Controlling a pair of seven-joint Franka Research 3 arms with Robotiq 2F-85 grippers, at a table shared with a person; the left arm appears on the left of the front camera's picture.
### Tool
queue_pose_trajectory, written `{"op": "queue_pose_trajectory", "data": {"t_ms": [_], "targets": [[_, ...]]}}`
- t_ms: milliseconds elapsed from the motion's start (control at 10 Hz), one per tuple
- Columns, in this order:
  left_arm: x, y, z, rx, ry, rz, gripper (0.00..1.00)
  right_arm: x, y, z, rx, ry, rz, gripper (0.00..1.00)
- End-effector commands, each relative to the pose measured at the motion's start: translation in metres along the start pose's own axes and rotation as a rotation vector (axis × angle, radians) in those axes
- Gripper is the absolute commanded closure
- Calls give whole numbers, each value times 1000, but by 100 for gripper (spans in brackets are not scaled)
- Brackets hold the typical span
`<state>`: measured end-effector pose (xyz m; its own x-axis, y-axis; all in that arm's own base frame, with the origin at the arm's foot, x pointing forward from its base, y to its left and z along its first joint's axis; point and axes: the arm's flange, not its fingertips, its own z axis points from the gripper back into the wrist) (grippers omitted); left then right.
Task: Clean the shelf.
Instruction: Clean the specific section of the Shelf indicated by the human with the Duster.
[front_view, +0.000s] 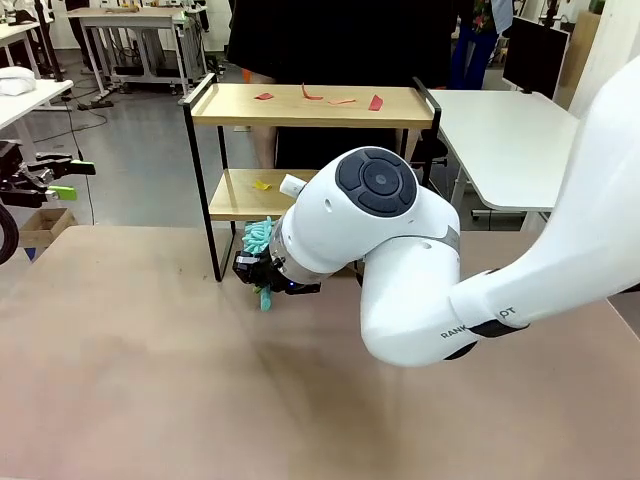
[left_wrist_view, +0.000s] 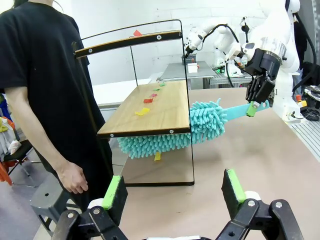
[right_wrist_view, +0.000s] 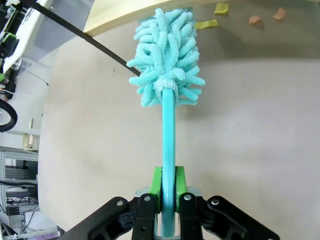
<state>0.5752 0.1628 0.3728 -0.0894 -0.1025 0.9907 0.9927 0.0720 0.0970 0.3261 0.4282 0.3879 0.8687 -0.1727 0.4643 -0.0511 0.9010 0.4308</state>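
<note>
The shelf (front_view: 310, 105) stands at the table's far side, with red scraps (front_view: 375, 102) on its top board and a yellow scrap (front_view: 262, 185) on the lower one. In the left wrist view the lower board (left_wrist_view: 160, 107) carries yellow, red and green scraps (left_wrist_view: 142, 111). My right gripper (right_wrist_view: 168, 192) is shut on the handle of a teal fluffy duster (right_wrist_view: 167, 60). The duster's head (left_wrist_view: 170, 132) lies along the lower board's near edge, partly under it. My left gripper (left_wrist_view: 173, 192) is open and empty, off at the table's left (front_view: 72, 180), facing the shelf's end.
A person in a black shirt stands behind the shelf, one hand (left_wrist_view: 75, 177) hanging beside its end. Yellow and orange scraps (right_wrist_view: 206, 23) lie on the brown table (front_view: 150, 380) by the duster head. A white table (front_view: 510, 130) stands to the right.
</note>
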Motion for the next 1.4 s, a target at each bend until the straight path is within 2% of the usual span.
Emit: {"op": "queue_pose_trajectory", "data": {"t_ms": [0, 900, 1000, 1100, 1300], "targets": [[2, -2, 0, -9, 7, -10, 0, -14, 28, -92, 16, -44, -14, 86], [2, -2, 0, -9, 7, -10, 0, -26, 40, -118, -33, -67, -39, 86], [2, -2, 0, -9, 7, -10, 0, -26, 42, -113, -47, -51, -88, 86], [2, -2, 0, -9, 7, -10, 0, -22, 38, -117, -34, -38, -3, 86], [2, -2, 0, -9, 7, -10, 0, -22, 38, -117, -34, -38, -3, 86]]}}
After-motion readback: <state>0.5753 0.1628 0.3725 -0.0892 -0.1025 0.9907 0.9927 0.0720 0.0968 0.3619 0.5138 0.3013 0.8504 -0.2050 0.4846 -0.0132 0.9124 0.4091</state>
